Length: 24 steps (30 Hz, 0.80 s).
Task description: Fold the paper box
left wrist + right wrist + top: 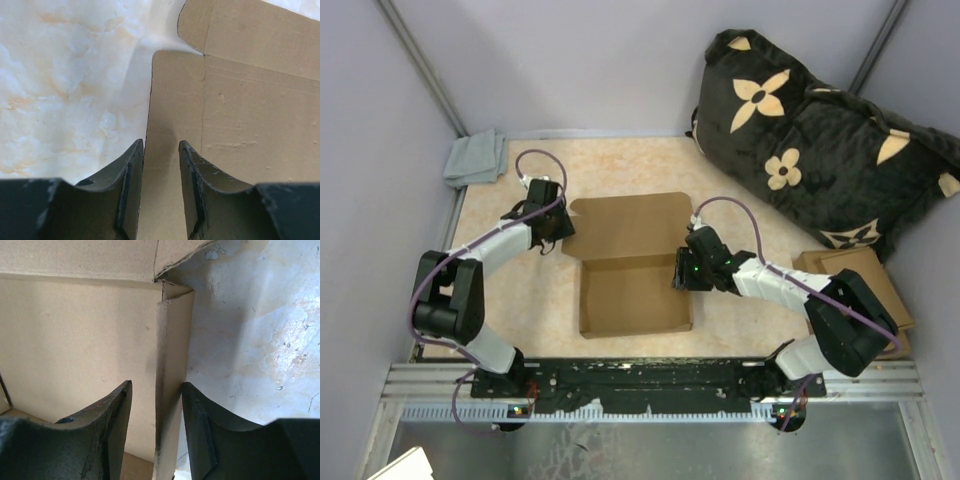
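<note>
The paper box (632,292) is plain brown cardboard in the middle of the table. Its near half stands as a shallow tray with raised walls, and its lid panel (630,225) lies flat behind. My left gripper (556,226) is open at the lid's left side flap. In the left wrist view the flap (172,125) runs between the fingers of my left gripper (161,145). My right gripper (684,270) is open and straddles the tray's upright right wall (174,340). In the right wrist view my right gripper (156,385) has its right finger (200,415) against that wall.
A black pillow (810,130) with tan flowers fills the back right. A stack of flat brown cardboard (860,268) lies at the right behind my right arm. A grey cloth (476,157) lies at the back left corner. Grey walls enclose the table.
</note>
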Available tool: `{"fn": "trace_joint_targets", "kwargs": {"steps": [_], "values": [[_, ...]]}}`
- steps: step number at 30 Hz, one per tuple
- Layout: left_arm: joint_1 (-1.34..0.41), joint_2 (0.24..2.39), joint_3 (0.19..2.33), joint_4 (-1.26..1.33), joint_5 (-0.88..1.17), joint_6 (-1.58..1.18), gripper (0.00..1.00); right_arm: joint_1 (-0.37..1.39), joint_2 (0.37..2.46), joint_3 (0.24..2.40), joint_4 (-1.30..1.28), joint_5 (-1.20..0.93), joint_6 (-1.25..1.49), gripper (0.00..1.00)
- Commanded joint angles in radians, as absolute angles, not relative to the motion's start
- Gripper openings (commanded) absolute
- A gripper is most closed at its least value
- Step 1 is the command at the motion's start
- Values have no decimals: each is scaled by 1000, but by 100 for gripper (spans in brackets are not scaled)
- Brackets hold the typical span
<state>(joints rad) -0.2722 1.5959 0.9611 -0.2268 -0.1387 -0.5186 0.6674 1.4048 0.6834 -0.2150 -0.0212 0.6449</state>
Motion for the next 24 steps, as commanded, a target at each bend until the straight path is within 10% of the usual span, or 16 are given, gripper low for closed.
{"fn": "trace_joint_targets", "kwargs": {"steps": [1, 24], "values": [[-268, 1600, 985, -186, -63, -542, 40, 675, 1413, 733, -195, -30, 632, 45], [-291, 1586, 955, -118, 86, -549, 39, 676, 1465, 796, -197, -44, 626, 40]]}}
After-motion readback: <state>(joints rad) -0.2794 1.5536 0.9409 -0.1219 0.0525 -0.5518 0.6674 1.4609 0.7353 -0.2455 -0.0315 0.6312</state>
